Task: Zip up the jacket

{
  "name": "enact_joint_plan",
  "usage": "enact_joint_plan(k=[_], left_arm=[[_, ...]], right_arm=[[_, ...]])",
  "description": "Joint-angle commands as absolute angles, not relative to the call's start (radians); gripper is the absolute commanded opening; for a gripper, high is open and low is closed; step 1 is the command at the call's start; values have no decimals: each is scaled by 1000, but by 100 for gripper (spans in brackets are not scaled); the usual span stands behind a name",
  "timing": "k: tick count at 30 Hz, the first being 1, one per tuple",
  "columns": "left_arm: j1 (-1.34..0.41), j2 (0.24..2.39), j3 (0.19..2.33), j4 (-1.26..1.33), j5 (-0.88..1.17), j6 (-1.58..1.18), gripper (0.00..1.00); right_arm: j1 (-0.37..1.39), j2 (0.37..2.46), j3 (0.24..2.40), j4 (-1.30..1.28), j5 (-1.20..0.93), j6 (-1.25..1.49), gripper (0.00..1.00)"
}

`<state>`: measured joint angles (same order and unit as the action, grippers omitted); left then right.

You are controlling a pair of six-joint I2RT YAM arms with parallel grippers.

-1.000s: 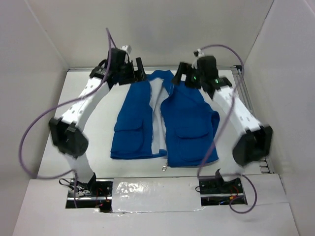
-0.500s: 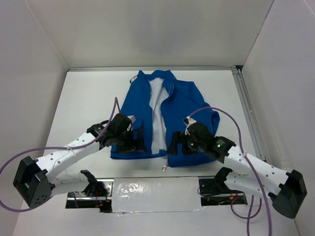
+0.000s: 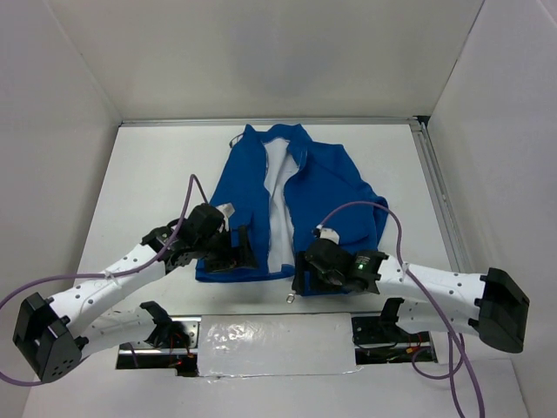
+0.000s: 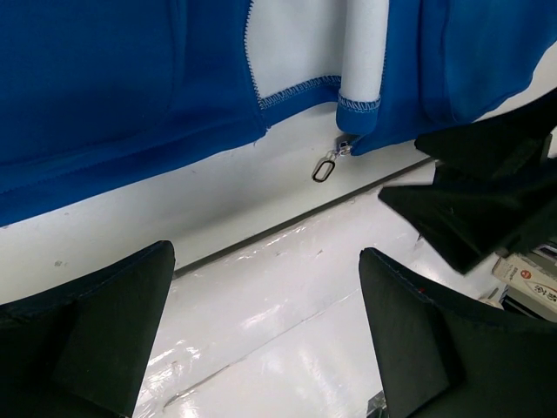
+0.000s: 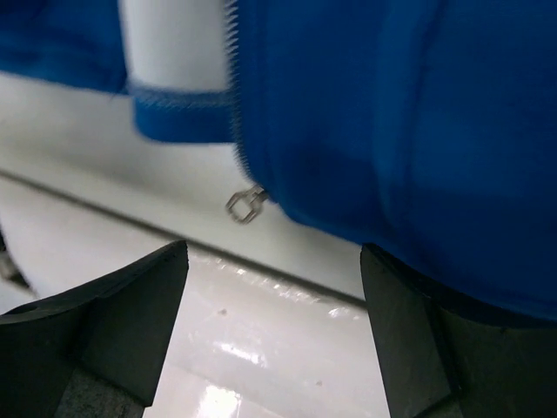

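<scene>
White walls box in the desk (image 3: pixel 139 174); the jacket (image 3: pixel 335 205) lies unzipped at mid-frame. Both the left tool (image 3: pixel 240 253) and right tool (image 3: pixel 299 275) hover wide and empty at its hem. Approach step, seemingly; next, pinching the zipper pull (image 5: pixel 246 205) demands fine aim.

One jacket (image 3: pixel 305 187), one zipper pull (image 4: pixel 324 167), perhaps two pockets (image 3: pixel 237 218); left claw (image 3: pixel 239 252), right claw (image 3: pixel 300 277).
</scene>
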<state>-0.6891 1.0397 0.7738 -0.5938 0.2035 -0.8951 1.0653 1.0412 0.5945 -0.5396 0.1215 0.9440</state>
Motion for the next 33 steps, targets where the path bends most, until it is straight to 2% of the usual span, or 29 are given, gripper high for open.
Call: enact_joint_plan(k=[1,5,12,16,20,22,24,25,27,29,30,33], left_arm=[[-684,1016,761,-555,206,-897,99],[-672,1002,756,-560,204,-881,99],[-661,999,742,-563,189,-876,99],[-658,1000,742,-566,187,-873,99],[-658,994,739,-566,189,-870,99],[-658,986,736,-568,186,-868,99],[-658,977,733,-574,183,-871,99],[-658,973,735,-578,183,-871,99],[-660,965,735,-587,181,-873,99],[-660,954,730,-588,176,-874,99],[-661,951,727,-586,173,-874,99],[-661,951,719,-568,183,-861,99]], right_arm=[[1017,1068,614,-575,215,994,87],[965,1094,585,-537,190,982,86],[998,1244,594,-509,209,986,82],[1028,1330,618,-511,236,1017,74],[1060,1350,618,-505,256,1048,56],[1063,1356,611,-488,255,1058,57],[1063,1371,614,-498,256,1071,64],[1069,1374,626,-508,267,1072,71],[1084,1382,640,-535,287,1078,71],[1104,1385,658,-552,316,1089,63],[1111,1394,661,-558,319,1101,54],[1117,1404,666,-572,333,1129,35]])
